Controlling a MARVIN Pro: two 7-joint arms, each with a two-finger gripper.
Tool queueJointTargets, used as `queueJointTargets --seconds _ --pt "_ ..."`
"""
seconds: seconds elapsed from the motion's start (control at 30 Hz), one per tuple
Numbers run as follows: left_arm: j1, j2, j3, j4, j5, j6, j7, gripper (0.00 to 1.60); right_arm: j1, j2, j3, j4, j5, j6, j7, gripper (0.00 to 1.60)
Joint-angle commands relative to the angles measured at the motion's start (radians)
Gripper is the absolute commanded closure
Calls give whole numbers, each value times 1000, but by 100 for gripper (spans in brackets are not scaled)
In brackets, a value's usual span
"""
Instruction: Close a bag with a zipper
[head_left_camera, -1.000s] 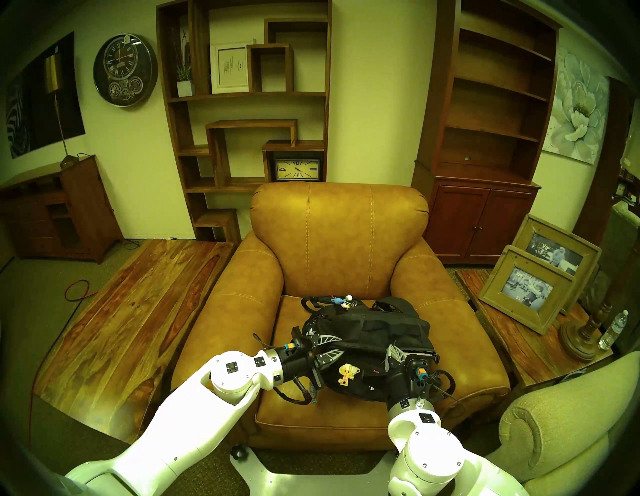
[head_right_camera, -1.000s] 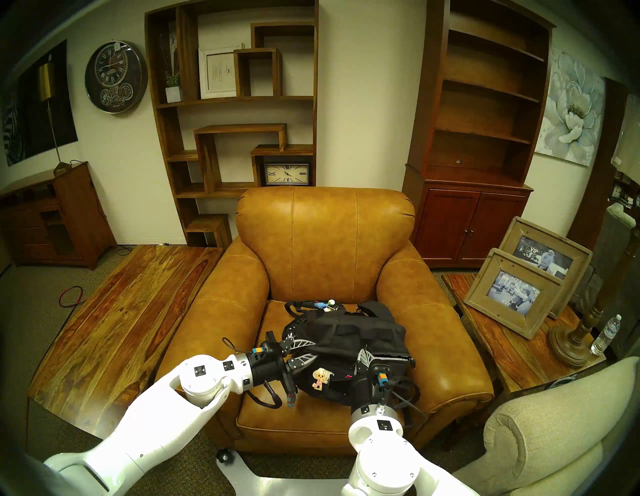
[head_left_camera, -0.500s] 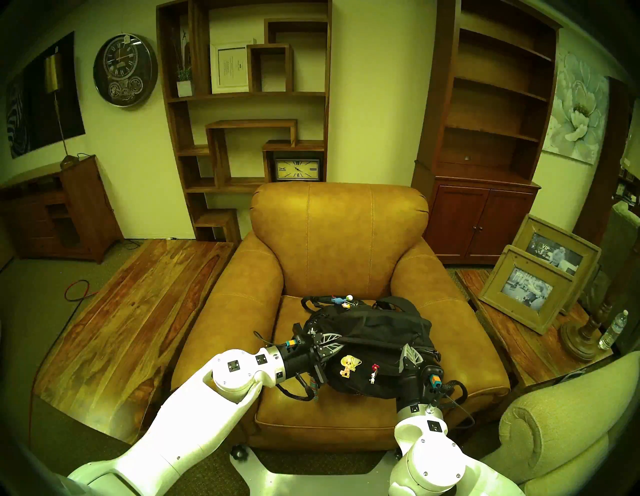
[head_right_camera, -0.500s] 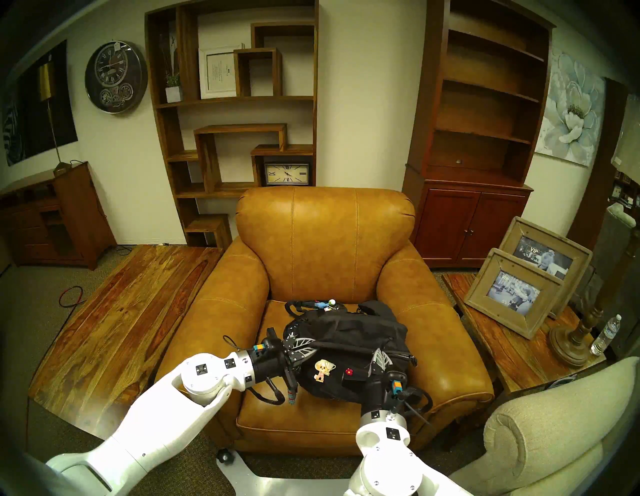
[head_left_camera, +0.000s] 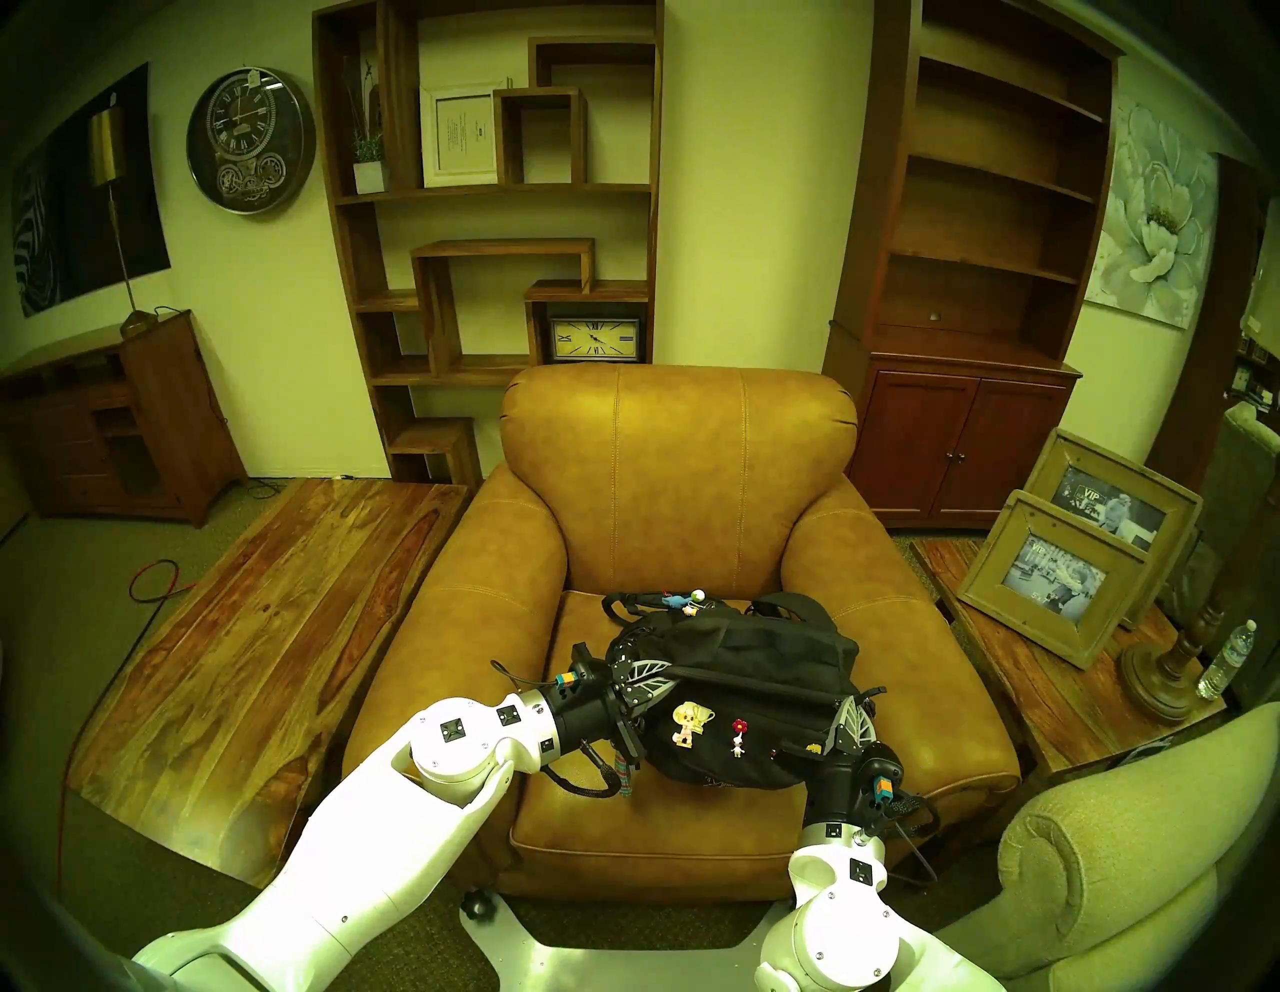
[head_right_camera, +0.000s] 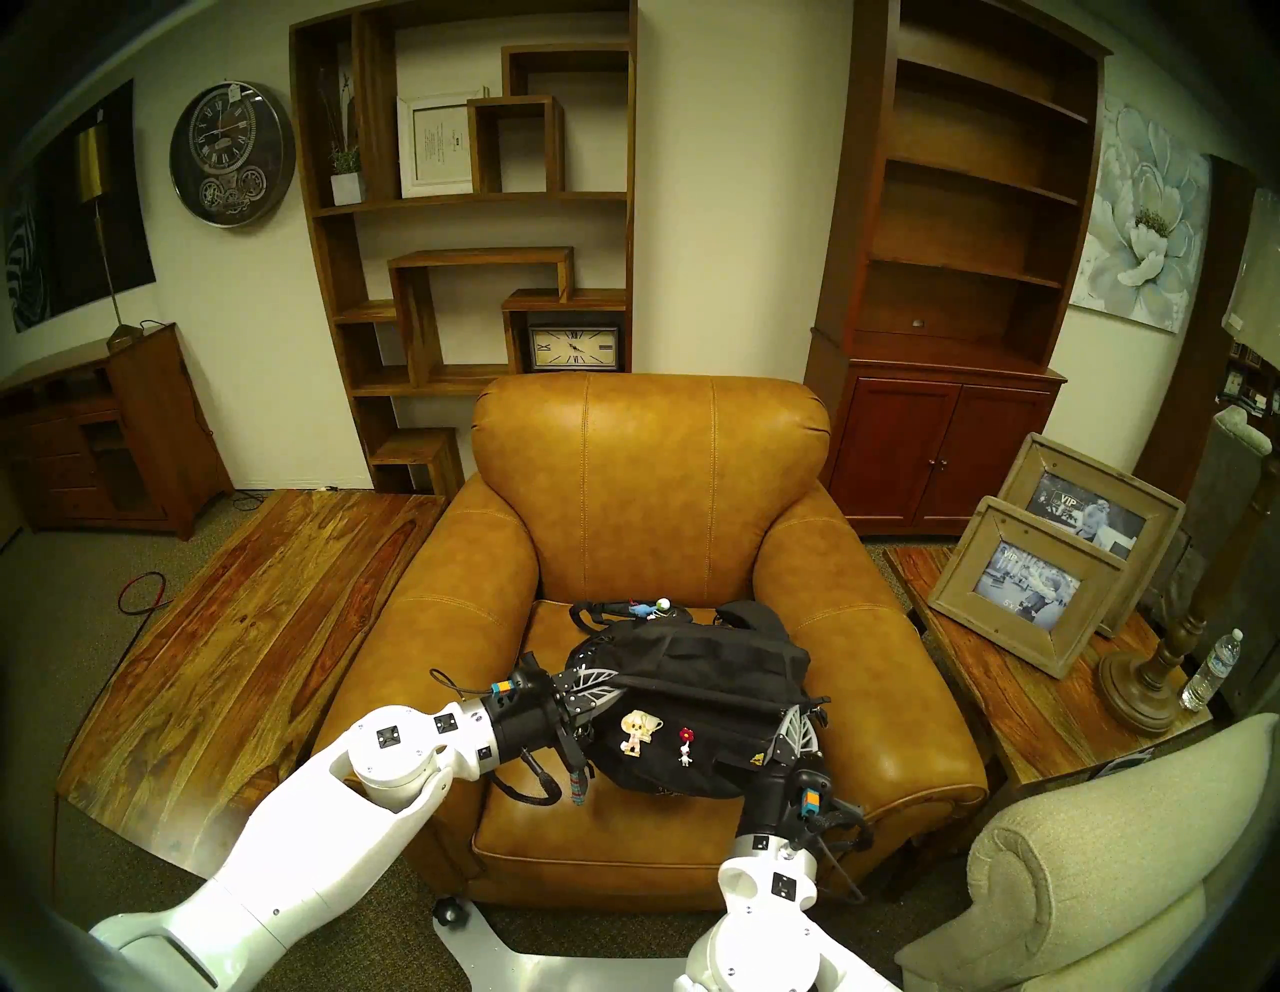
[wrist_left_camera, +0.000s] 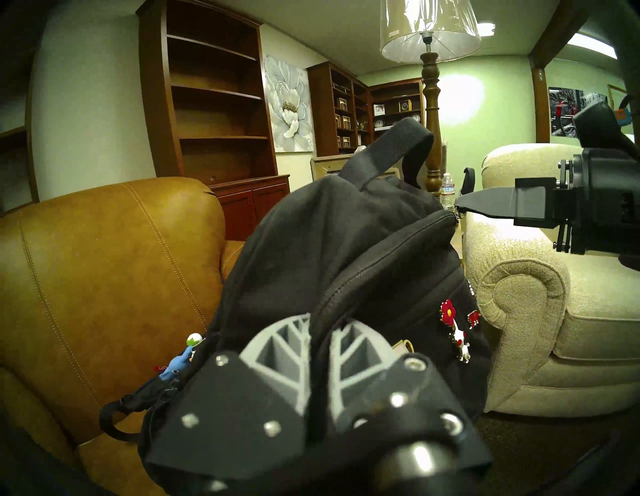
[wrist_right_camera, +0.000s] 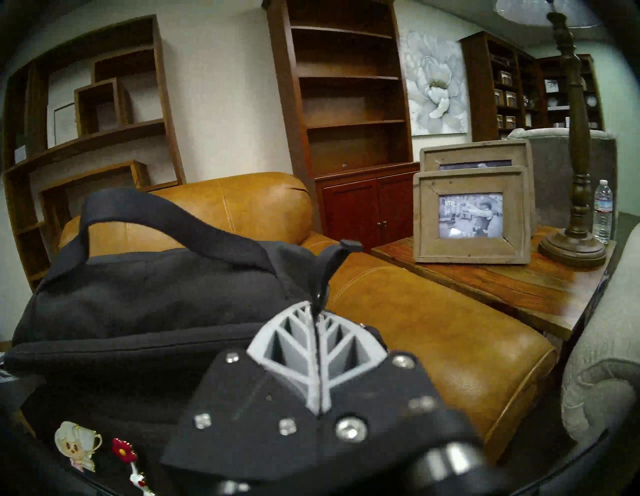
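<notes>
The black bag lies on the seat of a tan leather armchair, with pins on its front and a striped keychain hanging at its left end. My left gripper is shut on the bag's left end, pinching fabric by the zipper. My right gripper is shut on the zipper's black cord pull at the bag's right end. Between the two grippers the zipper line looks closed. The bag also shows in the head stereo right view.
A wooden side table to the right holds two picture frames, a lamp base and a water bottle. A beige sofa arm is close to my right arm. A low wooden table stands left of the armchair.
My right gripper has moved right along the bag's top with the zipper pull, and the gap has closed behind it. More pins now show. My left gripper shifted slightly left, still holding.
</notes>
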Motion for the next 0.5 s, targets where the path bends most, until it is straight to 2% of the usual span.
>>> queueJointTargets --seconds 0.0,0.03,0.23,0.4,0.43,0.47 --pt "6 27 -57 -85 -54 16 -3 160 15 -34 46 34 52 -80 -19 160" --pt "13 33 -55 -90 -53 22 -8 160 8 -36 60 40 98 -71 -17 160" --pt "34 45 -61 -101 -57 32 -8 160 -15 -13 96 78 156 -116 -2 160" --pt "41 50 -66 -103 -59 35 -8 160 -25 -7 106 106 180 -162 19 160" --pt "42 51 -68 -106 -59 37 -6 160 -23 -2 99 130 146 -197 31 160" --pt "42 53 -69 -108 -60 38 -6 160 -23 -4 98 139 149 -206 36 160"
